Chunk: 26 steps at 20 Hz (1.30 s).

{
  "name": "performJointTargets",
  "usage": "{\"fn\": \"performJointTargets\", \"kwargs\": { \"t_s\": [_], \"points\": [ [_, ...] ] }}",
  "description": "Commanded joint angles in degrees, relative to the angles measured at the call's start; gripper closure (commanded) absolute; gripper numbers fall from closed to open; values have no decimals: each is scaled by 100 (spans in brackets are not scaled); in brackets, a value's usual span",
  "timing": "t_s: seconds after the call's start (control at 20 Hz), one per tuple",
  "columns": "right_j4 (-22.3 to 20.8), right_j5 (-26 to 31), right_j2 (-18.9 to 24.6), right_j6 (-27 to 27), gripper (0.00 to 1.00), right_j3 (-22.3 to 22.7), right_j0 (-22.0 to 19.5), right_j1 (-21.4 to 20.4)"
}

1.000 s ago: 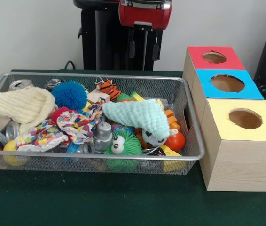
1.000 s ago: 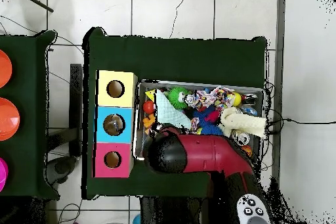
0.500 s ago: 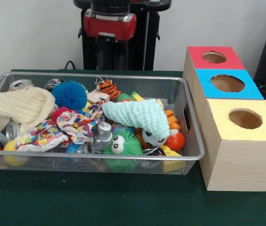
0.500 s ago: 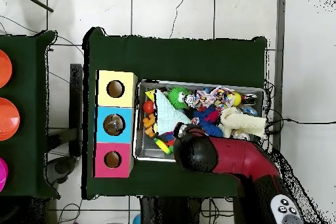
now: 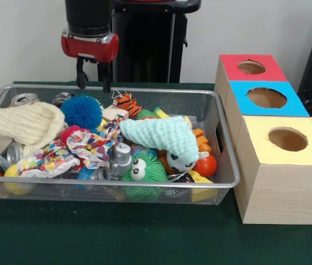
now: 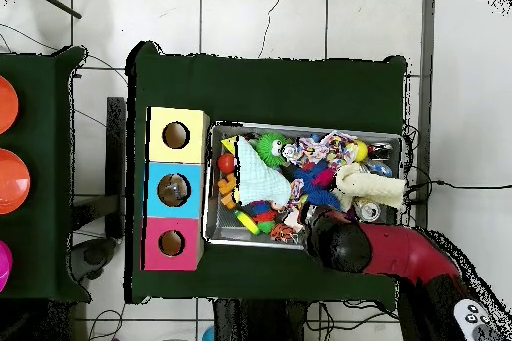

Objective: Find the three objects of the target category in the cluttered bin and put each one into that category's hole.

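Observation:
The wire mesh bin is crammed with toys and cloths. A blue spiky ball lies near its far rim, beside a small tiger toy. A mint cloth covers the middle, and a cream knitted cloth fills the left end. A green fuzzy ball with eyes and an orange ball sit at the front. My gripper hangs open and empty over the far rim, just above the blue spiky ball. In the overhead view the arm hides the gripper at the bin's lower edge.
A wooden box stands right of the bin with three holes: red, blue and yellow. Drink cans and a patterned cloth lie in the bin's left half. Orange discs sit on a separate table.
The arm has swung leftward in the front view along the bin's far side and come lower, so the fingers now show above the blue spiky ball. Bin contents have not moved.

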Motion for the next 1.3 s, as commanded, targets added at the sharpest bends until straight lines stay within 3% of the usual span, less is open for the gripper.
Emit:
{"fn": "performJointTargets", "kwargs": {
  "t_s": [0.05,0.4,1.05,1.3],
  "points": [
    [-748,-345,694,-1008,0,-49,-265,510],
    [-1179,-399,798,-740,0,-172,-365,688],
    [-1975,-1244,192,58,0,-757,20,1563],
    [-2065,-1576,20,191,0,-929,84,1911]
  ]
}}
